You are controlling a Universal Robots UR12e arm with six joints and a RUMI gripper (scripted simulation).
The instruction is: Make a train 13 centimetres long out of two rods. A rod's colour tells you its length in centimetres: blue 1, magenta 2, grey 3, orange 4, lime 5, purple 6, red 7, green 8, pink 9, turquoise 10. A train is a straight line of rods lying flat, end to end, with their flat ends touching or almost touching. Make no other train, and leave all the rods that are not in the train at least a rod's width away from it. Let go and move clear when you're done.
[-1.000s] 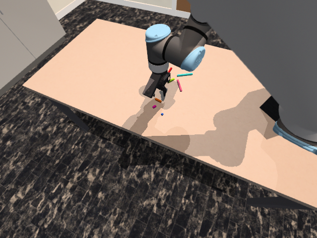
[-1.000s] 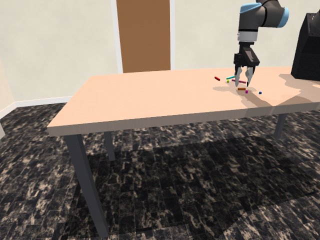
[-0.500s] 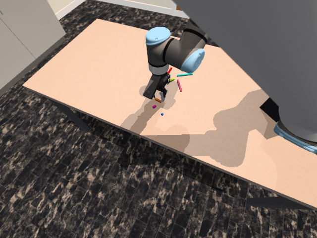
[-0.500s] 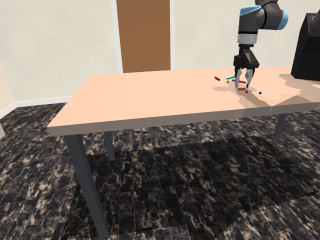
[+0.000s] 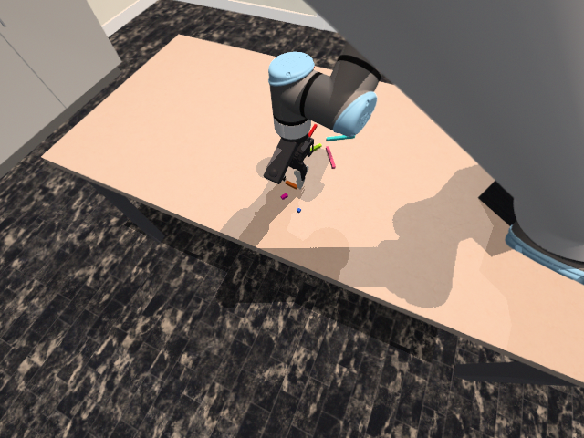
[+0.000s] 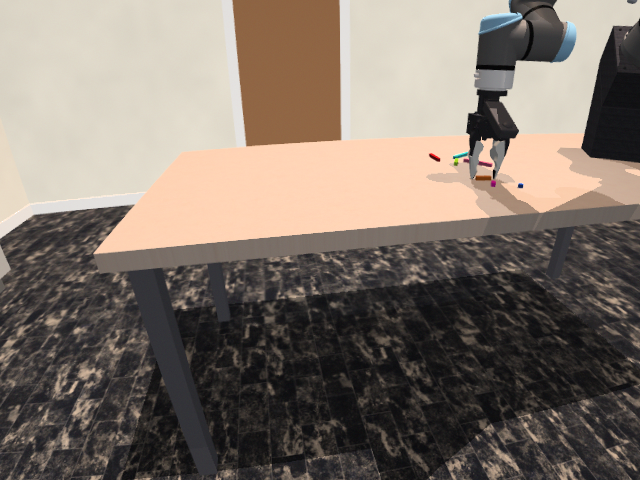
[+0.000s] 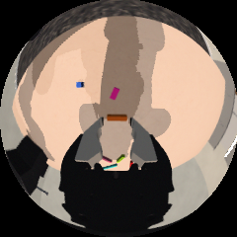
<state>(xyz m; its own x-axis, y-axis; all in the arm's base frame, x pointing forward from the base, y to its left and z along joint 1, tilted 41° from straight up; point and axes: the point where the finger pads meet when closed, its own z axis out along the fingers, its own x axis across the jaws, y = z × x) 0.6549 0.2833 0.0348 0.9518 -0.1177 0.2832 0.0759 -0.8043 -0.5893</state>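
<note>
My gripper (image 5: 295, 176) points straight down with its tips close to the table, fingers partly open with nothing between them. A short orange rod (image 5: 290, 184) lies flat on the table just under and between the fingertips (image 6: 485, 173); in the wrist view the orange rod (image 7: 118, 118) lies crosswise just past the tips (image 7: 118, 129). A pink rod (image 5: 330, 157) lies flat behind the gripper, also seen in the exterior view (image 6: 478, 162). The two rods are apart.
A magenta rod (image 5: 284, 195) and a blue rod (image 5: 298, 210) lie in front of the orange rod. A lime rod (image 5: 316, 147), a red rod (image 5: 312, 130) and a turquoise rod (image 5: 339, 138) lie behind the gripper near the pink rod. The arm's base (image 6: 615, 93) stands at the right.
</note>
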